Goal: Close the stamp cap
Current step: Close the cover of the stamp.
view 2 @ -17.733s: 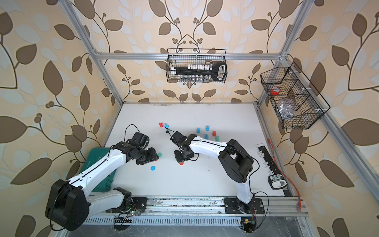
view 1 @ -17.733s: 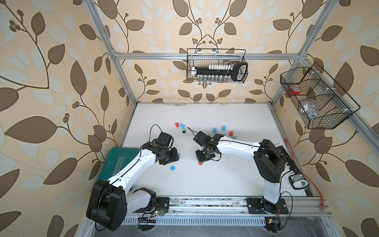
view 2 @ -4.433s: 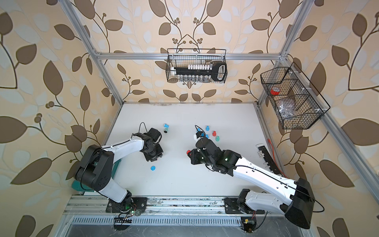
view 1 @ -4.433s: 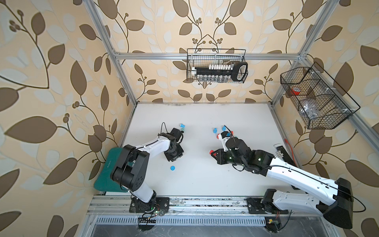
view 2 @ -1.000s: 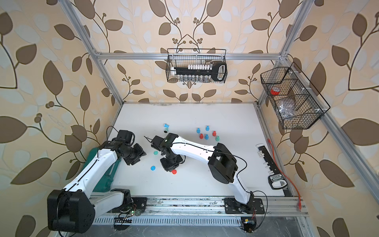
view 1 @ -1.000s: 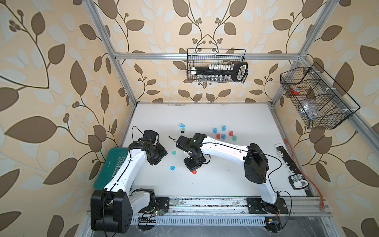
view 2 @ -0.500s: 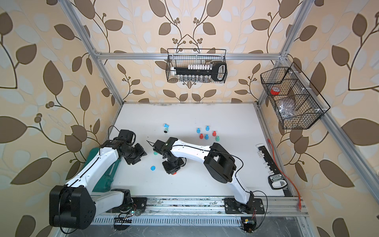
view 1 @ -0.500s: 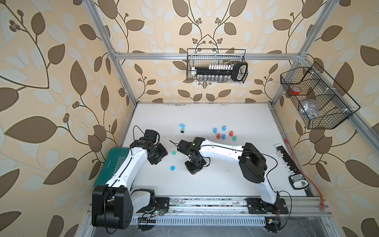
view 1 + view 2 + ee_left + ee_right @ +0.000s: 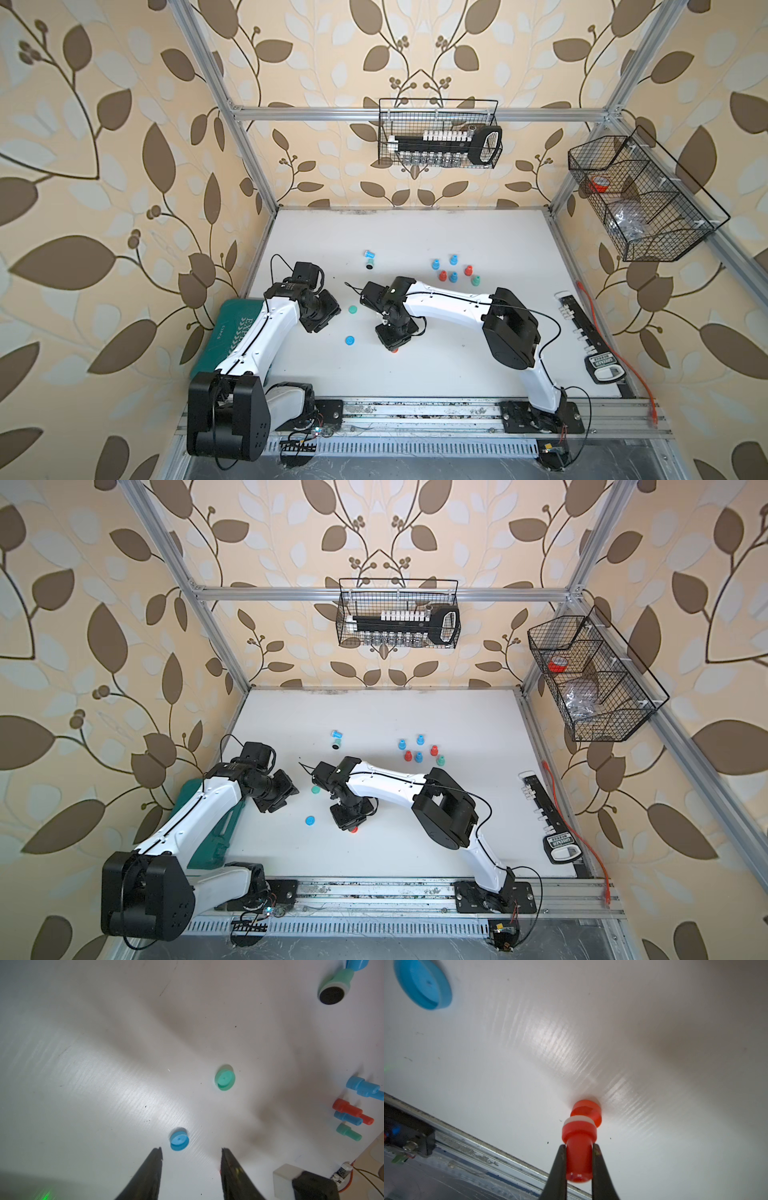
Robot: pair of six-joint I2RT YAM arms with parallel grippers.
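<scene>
My right gripper [image 9: 579,1147] is shut on the narrow handle of a red stamp [image 9: 579,1132]. It holds the stamp upright, with its lower end just above an open red cap [image 9: 589,1113] that stands on the white table. A white band shows between the stamp body and the cap. In both top views only a red speck of the stamp [image 9: 393,350] [image 9: 354,830] shows under the right gripper [image 9: 394,338]. My left gripper [image 9: 191,1154] [image 9: 322,318] hovers open to the left with nothing between its fingers.
A loose blue cap [image 9: 179,1142] [image 9: 350,340] lies just ahead of the left fingertips, and a green cap [image 9: 224,1077] [image 9: 353,309] lies farther on. An uncapped green stamp [image 9: 369,262] lies on its side at the back. Several capped stamps [image 9: 453,270] stand to the back right. A green case [image 9: 232,328] lies at the left table edge.
The right gripper has moved toward the front and now holds the red stamp that lay at the back. The left arm has moved sideways.
</scene>
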